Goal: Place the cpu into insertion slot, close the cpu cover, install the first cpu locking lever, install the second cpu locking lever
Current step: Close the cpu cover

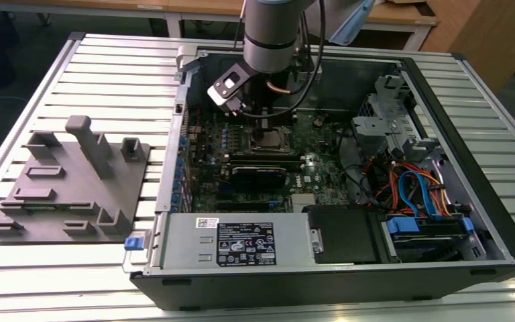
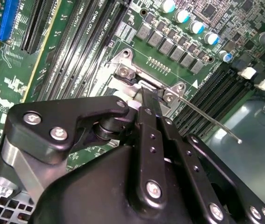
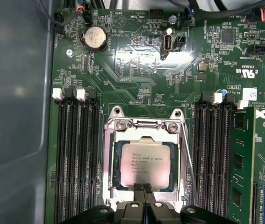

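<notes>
Upper centre of the exterior view, the hand (image 1: 261,126), fingers pressed together, sits at the cpu cover (image 3: 109,158) lowered around the cpu (image 3: 145,161).

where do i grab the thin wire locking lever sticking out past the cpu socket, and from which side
Likely near its free end: the locking lever is a thin straight rod ending in a small knob out over the memory slots, away from the cpu cover. Come from above, pinching the rod crosswise; its root is crowded against the cover's corner.
</notes>
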